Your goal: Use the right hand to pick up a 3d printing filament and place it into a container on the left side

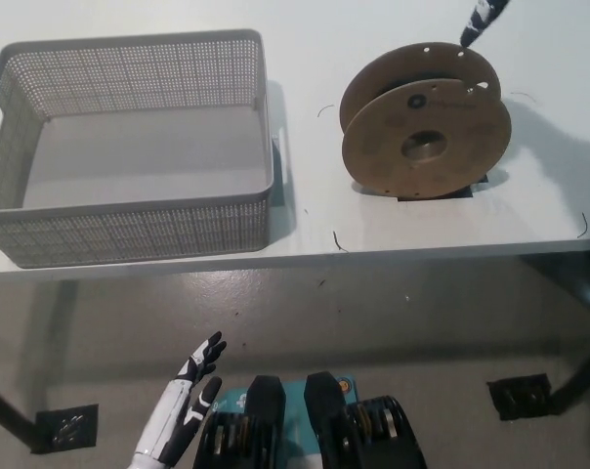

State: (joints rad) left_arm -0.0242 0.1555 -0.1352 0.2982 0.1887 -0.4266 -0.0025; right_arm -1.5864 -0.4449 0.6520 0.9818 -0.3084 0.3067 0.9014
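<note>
Your right hand (483, 20) pokes in just beyond the upright filament spool (425, 122); you cannot tell its fingers' state. Nudge the rim and it could roll away from the basket (129, 210). Left hand (195, 376) rests low, fingers apart.

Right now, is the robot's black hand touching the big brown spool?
Hard to tell. In the head view only the tip of the right hand shows at the top edge, and no white table shows between it and the spool.

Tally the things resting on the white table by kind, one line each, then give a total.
Filament spool: 1
Grey mesh basket: 1
Total: 2
</note>
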